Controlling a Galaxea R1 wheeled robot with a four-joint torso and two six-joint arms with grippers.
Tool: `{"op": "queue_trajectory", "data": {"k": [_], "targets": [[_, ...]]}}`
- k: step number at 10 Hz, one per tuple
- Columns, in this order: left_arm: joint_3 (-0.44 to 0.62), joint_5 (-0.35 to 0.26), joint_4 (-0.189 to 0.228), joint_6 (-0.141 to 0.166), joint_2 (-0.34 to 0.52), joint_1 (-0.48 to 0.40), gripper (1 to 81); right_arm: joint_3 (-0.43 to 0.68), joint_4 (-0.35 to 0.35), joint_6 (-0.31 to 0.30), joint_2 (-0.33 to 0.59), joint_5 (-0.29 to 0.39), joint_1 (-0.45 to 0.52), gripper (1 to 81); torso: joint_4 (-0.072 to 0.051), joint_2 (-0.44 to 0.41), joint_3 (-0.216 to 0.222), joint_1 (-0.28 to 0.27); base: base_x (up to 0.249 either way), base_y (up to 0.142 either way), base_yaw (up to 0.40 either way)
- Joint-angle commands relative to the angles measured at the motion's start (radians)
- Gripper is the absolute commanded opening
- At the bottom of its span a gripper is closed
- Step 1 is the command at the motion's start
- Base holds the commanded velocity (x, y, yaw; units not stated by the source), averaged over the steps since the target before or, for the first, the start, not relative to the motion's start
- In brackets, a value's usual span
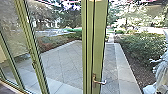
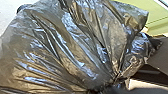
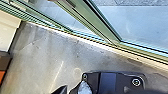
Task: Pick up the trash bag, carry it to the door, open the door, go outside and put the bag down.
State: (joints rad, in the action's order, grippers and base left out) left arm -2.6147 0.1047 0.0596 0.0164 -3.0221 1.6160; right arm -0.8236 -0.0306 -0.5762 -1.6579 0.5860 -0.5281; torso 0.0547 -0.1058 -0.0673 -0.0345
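One black plastic trash bag (image 2: 67,50) sits close to the left wrist camera, its gathered neck (image 2: 110,86) apparently nearest the left end effector, whose opening and hold cannot be told. Low ahead, just right of the head view's centre, the lever handle (image 1: 100,82) of a green-framed glass door (image 1: 99,45) juts sideways, with a paved yard (image 1: 60,60) beyond. The right end effector, its opening and hold also unclear, looks better placed to reach it.
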Motion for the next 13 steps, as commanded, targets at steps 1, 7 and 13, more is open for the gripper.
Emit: {"op": "queue_trajectory", "data": {"k": [1, 7, 13], "targets": [[0.01, -0.056, 0.0, -0.003, -0.014, -0.029, 1.0, 0.012, 0.006, -0.122, -0.036, 0.061, 0.142, 81.1, 0.0, 0.0, 0.0, 0.0, 0.0, 0.0, 0.0], [0.01, -0.059, -0.017, -0.003, -0.006, -0.029, 1.0, -0.109, 0.224, -0.429, -0.223, 0.092, 0.205, 81.1, 0.0, 0.0, 0.0, 0.0, 0.0, 0.0, 0.0], [0.01, -0.059, -0.026, -0.001, 0.0, -0.029, 1.0, -0.261, 0.198, -0.511, -0.355, -0.006, 0.299, 81.1, 0.0, 0.0, -0.001, 0.0, 0.0, 0.0, 0.0]]}}
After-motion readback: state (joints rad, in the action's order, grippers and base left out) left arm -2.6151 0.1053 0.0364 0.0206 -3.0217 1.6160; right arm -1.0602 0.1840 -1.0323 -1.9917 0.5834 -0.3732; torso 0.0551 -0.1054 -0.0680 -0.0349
